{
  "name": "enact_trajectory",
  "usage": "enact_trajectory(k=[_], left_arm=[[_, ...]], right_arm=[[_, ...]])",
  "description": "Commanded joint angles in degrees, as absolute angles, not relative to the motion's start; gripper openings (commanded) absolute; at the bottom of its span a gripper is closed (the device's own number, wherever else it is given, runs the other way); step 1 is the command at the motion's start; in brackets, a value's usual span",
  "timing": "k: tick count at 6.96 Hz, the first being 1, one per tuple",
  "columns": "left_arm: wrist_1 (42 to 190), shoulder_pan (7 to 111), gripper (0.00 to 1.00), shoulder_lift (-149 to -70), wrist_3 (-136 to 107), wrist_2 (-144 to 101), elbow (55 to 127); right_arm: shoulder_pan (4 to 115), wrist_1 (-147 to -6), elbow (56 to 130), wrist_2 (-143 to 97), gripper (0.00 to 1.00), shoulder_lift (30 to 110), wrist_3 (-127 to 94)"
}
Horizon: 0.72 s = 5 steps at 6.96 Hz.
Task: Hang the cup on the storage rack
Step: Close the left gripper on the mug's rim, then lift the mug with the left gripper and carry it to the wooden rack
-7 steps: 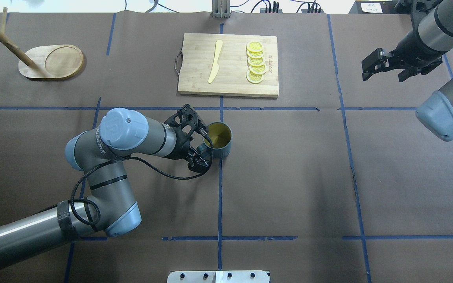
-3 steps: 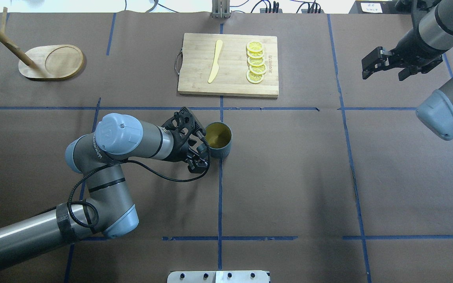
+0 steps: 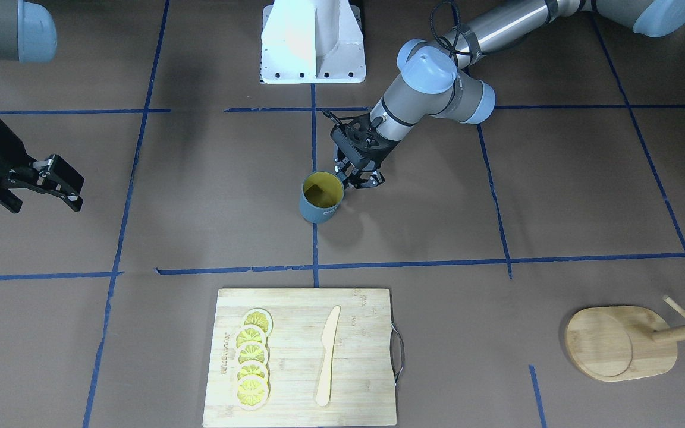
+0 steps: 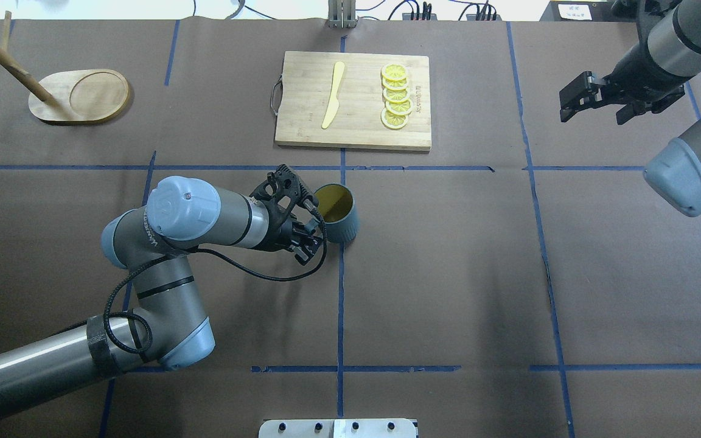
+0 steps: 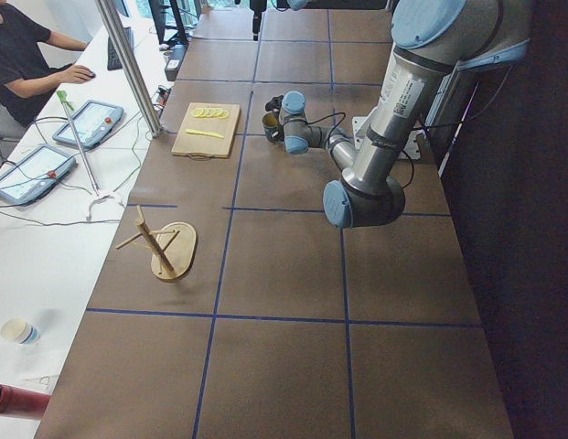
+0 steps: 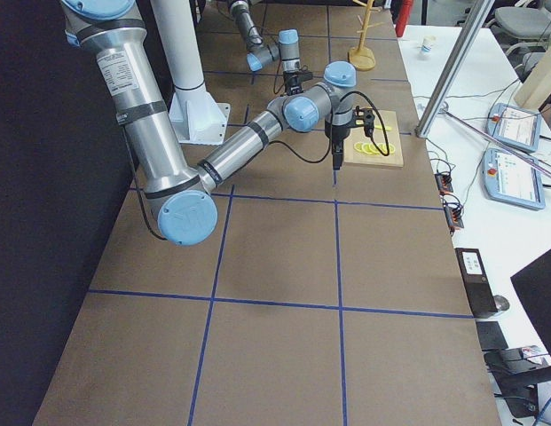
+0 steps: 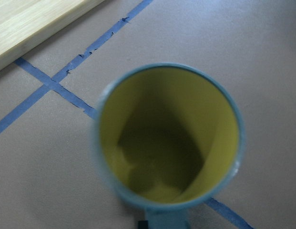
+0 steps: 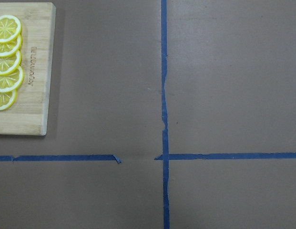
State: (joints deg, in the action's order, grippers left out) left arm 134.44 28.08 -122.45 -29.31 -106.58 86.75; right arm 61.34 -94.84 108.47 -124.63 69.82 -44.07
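The cup (image 4: pixel 338 214), dark grey-blue with a yellow inside, is near the table's middle and leans a little; it also shows in the front view (image 3: pixel 320 199). My left gripper (image 4: pixel 310 229) is closing on its handle, coming in from the cup's left side; it also shows in the front view (image 3: pixel 359 178). The left wrist view looks down into the cup (image 7: pixel 169 138), with the handle at the bottom edge. The storage rack (image 4: pixel 80 96) stands at the far left, its post leaning out of view. My right gripper (image 4: pixel 594 115) is open and empty at the far right.
A bamboo cutting board (image 4: pixel 353 100) with a yellow knife (image 4: pixel 333 94) and several lemon slices (image 4: pixel 395 97) lies just beyond the cup. Blue tape lines cross the brown table cover. An operator and tablets are beside the table in the left side view.
My left gripper is closing on the cup's handle. The cup has shifted slightly left and away and now tilts. My right gripper has not moved.
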Motion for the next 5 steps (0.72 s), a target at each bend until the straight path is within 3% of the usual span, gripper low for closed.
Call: enact_trajectory(k=[1,5], left_arm=[[135.3,29.3,0.0,-122.3,-33.0,-106.6,88.5],[135.3,42.0,0.0,-122.3,-48.4,-109.9,89.0]], right_arm=[[62.0,-94.7,108.7,-124.9,1.0,69.8,-44.1],[70.0,-95.1,108.5,-128.8,1.0,73.7,-29.7]])
